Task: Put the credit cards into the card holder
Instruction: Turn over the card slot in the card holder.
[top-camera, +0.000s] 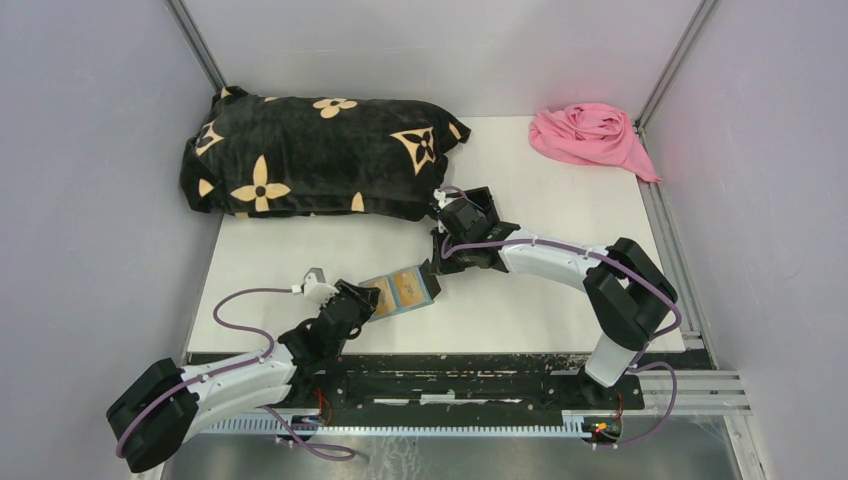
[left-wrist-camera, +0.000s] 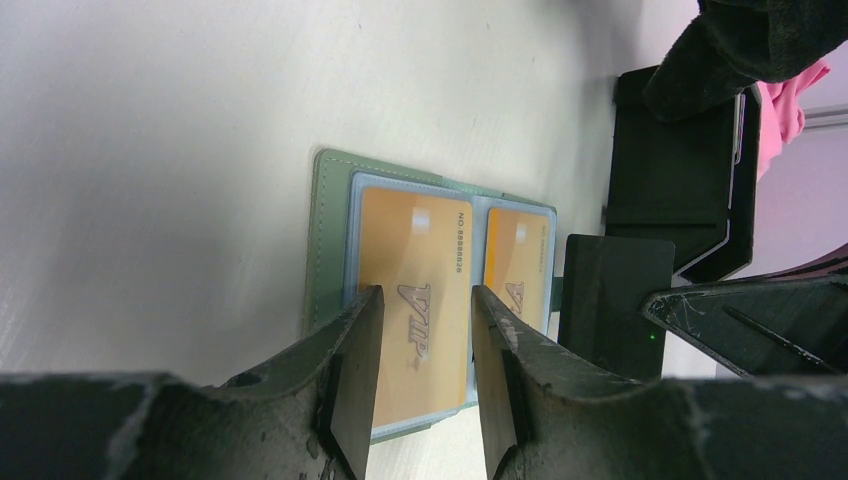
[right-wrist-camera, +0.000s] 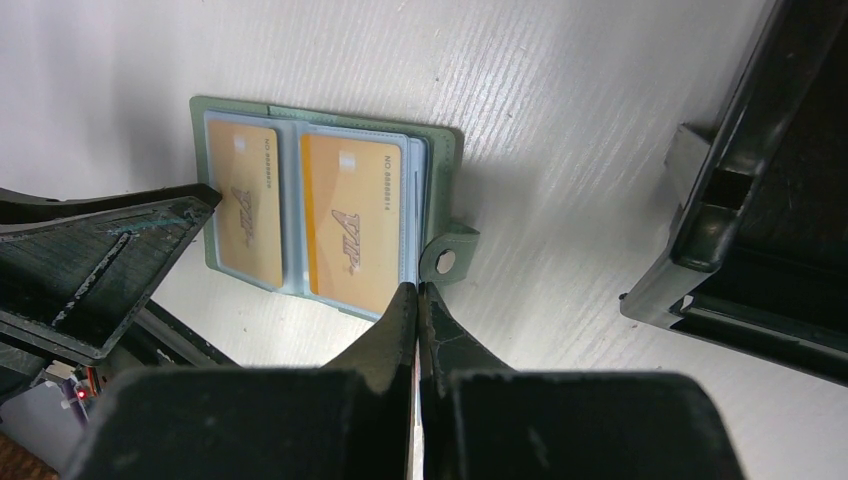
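Credit cards (right-wrist-camera: 350, 215), two tan ones, already sit in the clear sleeves of the open card holder (right-wrist-camera: 445, 170), which lies flat on the counter (right-wrist-camera: 560, 90) just ahead of both tools. Left tool (left-wrist-camera: 425, 300) hangs over one card, fingers apart and empty; right tool (right-wrist-camera: 416, 300) is pressed together beside the snap tab (right-wrist-camera: 445, 262), holding a thin dark card. No other loose card shows, so loading looks nearly done.

Credit cards (left-wrist-camera: 410, 240) look glossy plastic, card holder (left-wrist-camera: 327, 240) matt
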